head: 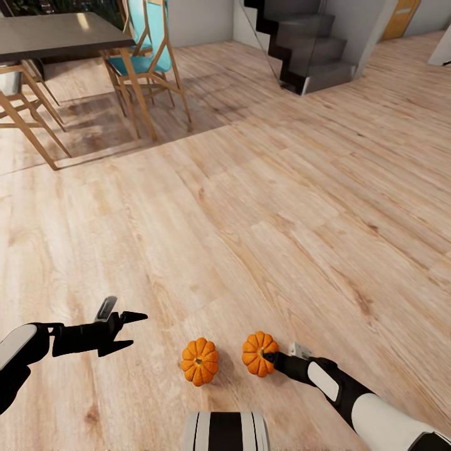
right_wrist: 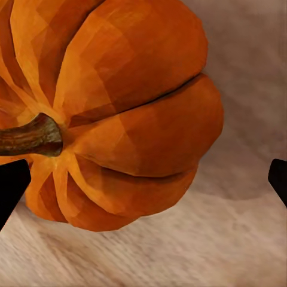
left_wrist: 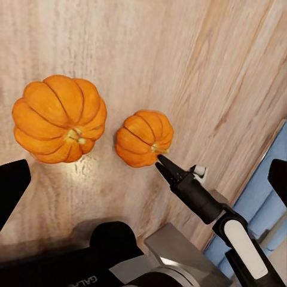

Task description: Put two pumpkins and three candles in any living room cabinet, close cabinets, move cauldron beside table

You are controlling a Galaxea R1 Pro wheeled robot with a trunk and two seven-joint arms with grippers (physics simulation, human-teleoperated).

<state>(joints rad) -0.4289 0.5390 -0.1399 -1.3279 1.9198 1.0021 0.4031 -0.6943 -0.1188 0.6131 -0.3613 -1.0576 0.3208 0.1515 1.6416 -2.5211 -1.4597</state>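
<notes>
Your two pumpkins lie on the wooden floor (head: 263,207) at the bottom centre of the head frame. The left pumpkin (head: 200,361) sits free, and the right pumpkin (head: 259,353) is just beside it. Your right gripper (head: 270,358) reaches the right pumpkin from the lower right; its fingers stand wide, with the dark tips at both edges of the right wrist frame and the pumpkin between them. Your left gripper (head: 128,329) hangs at the lower left, well apart from the pumpkins, fingers wide. A dark table (head: 56,34) with a teal chair (head: 147,53) stands in the upper left, stairs (head: 307,47) at the top.
</notes>
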